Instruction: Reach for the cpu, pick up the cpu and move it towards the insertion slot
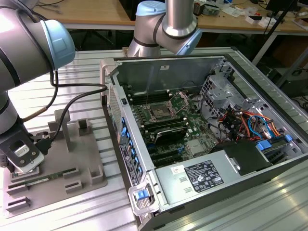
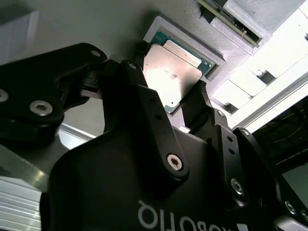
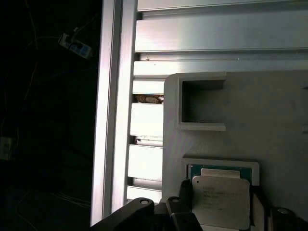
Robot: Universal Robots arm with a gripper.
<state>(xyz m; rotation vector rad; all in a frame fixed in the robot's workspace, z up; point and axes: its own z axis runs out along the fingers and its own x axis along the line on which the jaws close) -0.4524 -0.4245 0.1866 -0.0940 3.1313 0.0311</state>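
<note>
The gripper (image 1: pixel 24 163) is seen low over a grey holder plate (image 1: pixel 82 159) at the exterior view's left. The plate is laid on a ribbed metal table (image 1: pixel 86 67). A black cable (image 1: pixel 72 101) is draped from the arm down to the wrist.

In both wrist views the chip (image 2: pixel 173 70) is found between the black fingers (image 2: pixel 199 96), its pale silvery face turned up and a thin green edge shown along one side. It is framed by the raised rim of a square recess (image 2: pixel 202 50) in the plate. The fingers are set against two opposite edges of the chip and appear to be clamped on it. Whether it has been raised off the floor of the recess cannot be told.

In the first wrist view the chip (image 3: pixel 221 199) is seen beside a square pocket (image 3: pixel 202 103) moulded into the same plate (image 3: pixel 269 120). The slats of the table (image 3: pixel 149 120) are lit brightly just past the plate's edge.

An opened computer case (image 1: pixel 192 62) is placed beside the plate, toward the exterior view's right. Its green board (image 1: pixel 192 130) is exposed. The socket (image 1: pixel 159 113) is seen on that board as a dark square in a shiny metal frame, with its wire lever lifted beside it. It lies well apart from the chip and the gripper, with the near wall of the case standing between them.
</note>
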